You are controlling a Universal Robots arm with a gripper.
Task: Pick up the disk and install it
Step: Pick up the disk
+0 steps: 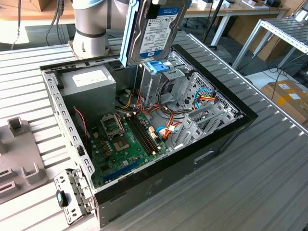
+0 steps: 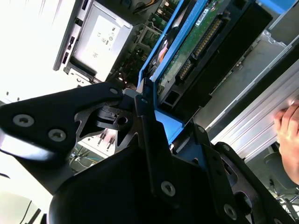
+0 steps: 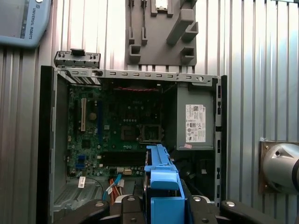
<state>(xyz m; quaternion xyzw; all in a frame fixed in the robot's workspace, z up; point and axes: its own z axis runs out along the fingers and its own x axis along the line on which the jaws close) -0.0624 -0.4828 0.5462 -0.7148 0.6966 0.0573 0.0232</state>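
claw clamped on the flat silver metal hard drive with blue plastic side rails, held upright. Drive hangs just above the blue-topped metal cage inside the open black computer case on the ribbed metal worktop.

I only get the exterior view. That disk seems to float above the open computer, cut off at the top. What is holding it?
Observer: In the second wrist view, black jaws are shut on the disk, pinching its blue plastic edge.
Visitor: Is anybody standing near the machine?
Observer: The second wrist view shows a person's hand close by the ribbed table. I cannot tell whether it touches the table.
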